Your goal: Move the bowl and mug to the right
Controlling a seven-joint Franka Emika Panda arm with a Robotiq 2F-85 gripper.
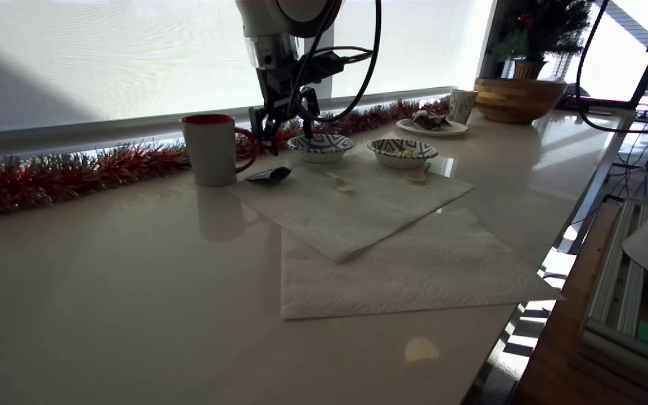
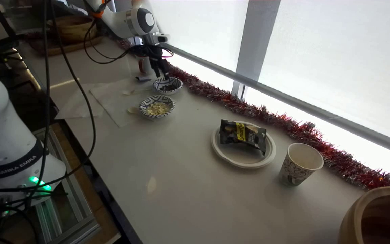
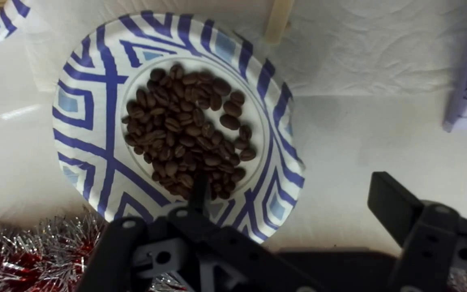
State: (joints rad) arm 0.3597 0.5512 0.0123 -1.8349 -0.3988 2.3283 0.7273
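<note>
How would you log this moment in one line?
gripper: open, jaws astride rim of bean bowl in wrist view | bean bowl: coffee beans inside, ungripped | red-rimmed mug: upright on table, ungripped

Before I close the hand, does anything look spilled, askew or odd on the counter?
One paper towel looks off: a corner juts past the edge of the counter, where it could snag. I see no coffee beans spilled outside their patterned paper bowl, and the red-rimmed mug stands upright.
</note>
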